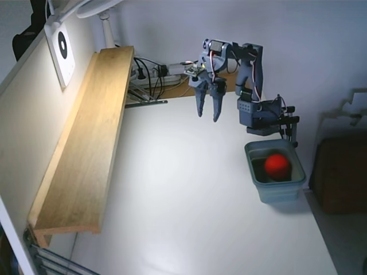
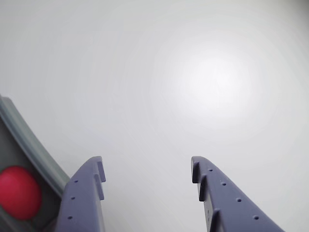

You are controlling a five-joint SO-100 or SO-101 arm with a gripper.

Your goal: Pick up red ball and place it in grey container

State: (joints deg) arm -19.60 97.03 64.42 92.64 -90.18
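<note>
While the red ball (image 1: pixel 276 164) sits in the grey container (image 1: pixel 276 192), the hand (image 2: pixel 147 166) gapes empty.

I work at what looks like a home hobby desk: a plain white table (image 1: pixel 189 217) pushed against white walls, a long wooden shelf (image 1: pixel 86 143) along one side, a power strip (image 1: pixel 152 77) with tangled cables behind me (nothing industrial), and a desk lamp (image 1: pixel 97 11) overhead.

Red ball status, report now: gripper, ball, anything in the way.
Gripper open, empty, raised above the table. Red ball sits inside the grey container. Nothing in the way.
</note>
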